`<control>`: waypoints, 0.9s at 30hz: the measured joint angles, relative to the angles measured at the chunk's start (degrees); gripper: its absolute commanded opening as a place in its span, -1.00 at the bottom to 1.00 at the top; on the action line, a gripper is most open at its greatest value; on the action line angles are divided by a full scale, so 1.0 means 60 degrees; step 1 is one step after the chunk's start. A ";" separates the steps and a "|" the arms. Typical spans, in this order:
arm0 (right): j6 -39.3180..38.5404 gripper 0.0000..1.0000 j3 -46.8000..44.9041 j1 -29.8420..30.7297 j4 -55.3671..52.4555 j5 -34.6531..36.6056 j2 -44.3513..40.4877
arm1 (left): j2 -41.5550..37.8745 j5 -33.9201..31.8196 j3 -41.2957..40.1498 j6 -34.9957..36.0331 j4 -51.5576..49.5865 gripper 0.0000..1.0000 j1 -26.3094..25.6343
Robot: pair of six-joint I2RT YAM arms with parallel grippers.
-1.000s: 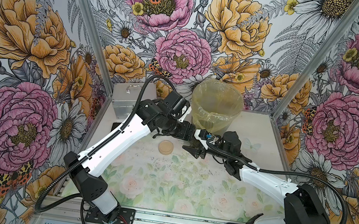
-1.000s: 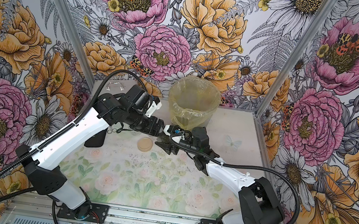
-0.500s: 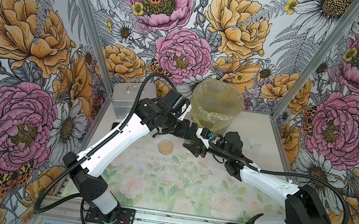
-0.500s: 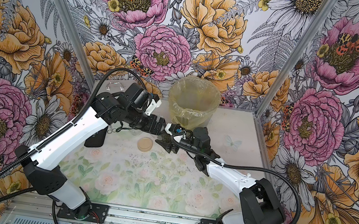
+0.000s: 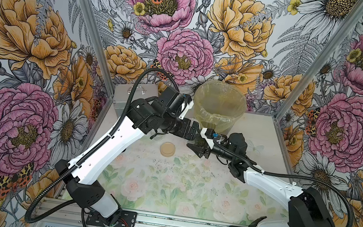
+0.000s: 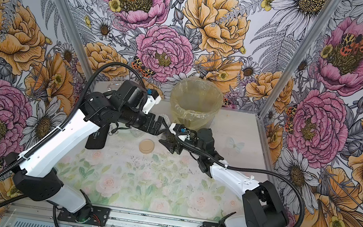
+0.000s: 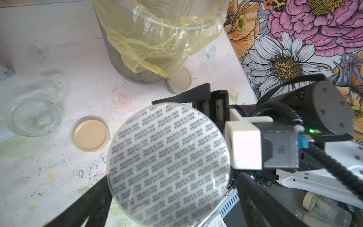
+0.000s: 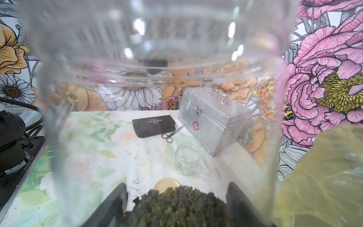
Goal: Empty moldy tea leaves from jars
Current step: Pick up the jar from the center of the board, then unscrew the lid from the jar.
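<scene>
In both top views your left fingers point(image 5: 189, 130) and right fingers point(image 5: 196, 148) meet just in front of the yellow-bagged bin point(image 5: 218, 114). The held jar point(image 6: 170, 138) shows there as little more than a dark spot between them. A loose tan lid point(image 5: 167, 149) lies on the bench point(image 5: 164, 189) just beside them, with dark crumbs point(image 5: 169, 166) scattered toward the arms' bases.

The left wrist view gives you what those hide. The jar's silver-white printed seal point(image 7: 169, 165) faces the camera, and your left fingers point(image 7: 84, 208) stand spread wide to either side of it. They are blurred there, so I cannot say whether they brush its rim. One of the right fingers point(image 7: 182, 96) lies along the jar's side. A second jar point(image 7: 178, 81), tan lid on, stands against the bin's foot, and an empty jar point(image 7: 33, 118) sits open, well apart.

The right wrist view looks through the held jar's clear wall point(image 8: 157, 78). Your right fingers point(image 8: 110, 206) are clamped on its lower part, and the tea leaves point(image 8: 176, 204) are heaped at its bottom between them. Beyond the empty jar point(image 8: 186, 159) stand a silver case point(image 8: 212, 121) and a black pouch point(image 8: 153, 125). Only here do you see the scissors point(image 8: 171, 133) between those two.
</scene>
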 measured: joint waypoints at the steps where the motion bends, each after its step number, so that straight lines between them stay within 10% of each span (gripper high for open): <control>1: 0.0011 0.15 -0.0004 -0.0015 0.0000 0.0000 -0.0007 | -0.0040 0.0036 0.0000 0.0004 0.0000 0.98 0.0011; 27: -0.0157 0.10 -0.0004 -0.0084 -0.1450 -0.0947 -0.0820 | 0.1137 0.2091 0.1829 0.5056 -0.0878 0.98 0.0448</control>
